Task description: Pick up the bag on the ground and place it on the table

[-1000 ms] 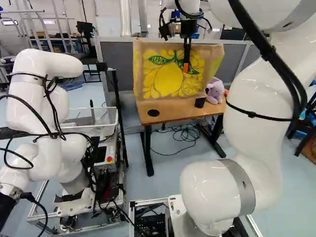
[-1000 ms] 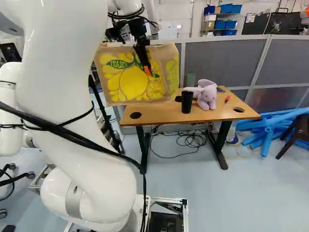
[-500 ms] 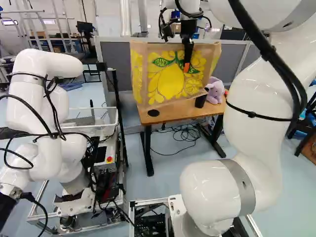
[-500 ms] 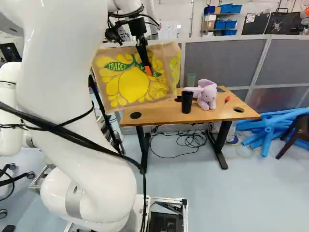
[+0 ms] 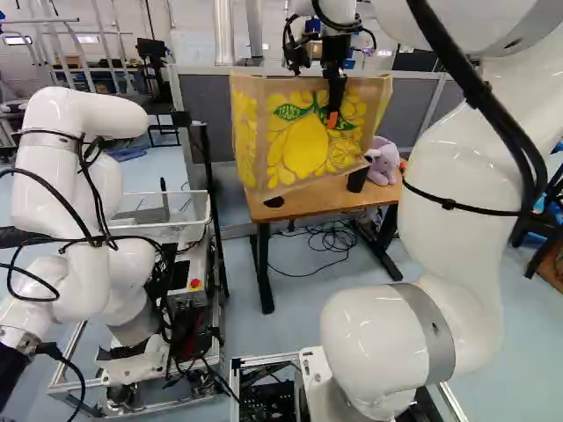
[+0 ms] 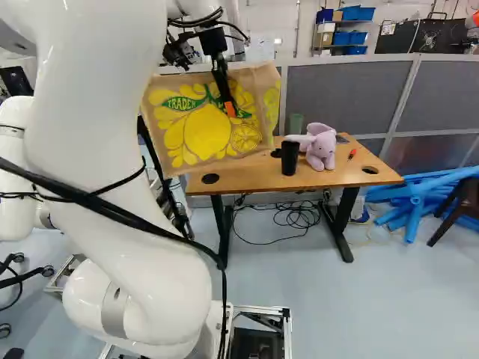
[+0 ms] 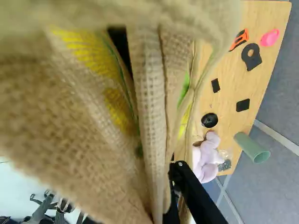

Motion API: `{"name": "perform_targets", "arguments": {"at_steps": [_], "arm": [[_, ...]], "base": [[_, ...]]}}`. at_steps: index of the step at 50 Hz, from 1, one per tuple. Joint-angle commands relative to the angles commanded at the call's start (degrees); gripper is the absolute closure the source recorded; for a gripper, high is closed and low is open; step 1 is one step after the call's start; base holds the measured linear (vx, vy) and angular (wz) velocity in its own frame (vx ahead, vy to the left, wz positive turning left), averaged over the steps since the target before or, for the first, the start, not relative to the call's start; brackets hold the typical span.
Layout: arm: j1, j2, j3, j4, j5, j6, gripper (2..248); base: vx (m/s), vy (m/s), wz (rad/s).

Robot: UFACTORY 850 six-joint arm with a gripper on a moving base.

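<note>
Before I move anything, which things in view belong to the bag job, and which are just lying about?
Part of the job:
- lemon-print bag, held off the ground
- gripper, gripping the bag
- wooden table, where the bag should go

Just lying about:
- lilac plush toy
- black cup
- green tumbler
- blue tubes
- loose cables under the table

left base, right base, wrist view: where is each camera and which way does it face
Left base view: behind-left of the white arm, facing ahead, slightly down; arm and black two-fingered gripper show.
Right base view: behind-right, same direction; arm and gripper show.
Wrist view: on the wrist, looking along the gripper past the tan lemon-print fabric bag; one finger shows.
All three share the bag and brown wooden table.
</note>
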Motion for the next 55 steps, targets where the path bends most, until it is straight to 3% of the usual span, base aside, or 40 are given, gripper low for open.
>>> {"name": "perform_targets", "arguments": {"at_steps": [25, 55], "arm": [[-0.3, -2.3, -2.6, 0.0, 0.0, 0.0, 228], [-1.4, -9.1, -7.7, 0.0, 0.0, 0.0, 228]], "base": [[0.0, 0.0, 0.0], [0.0, 0.0, 0.0]]}}
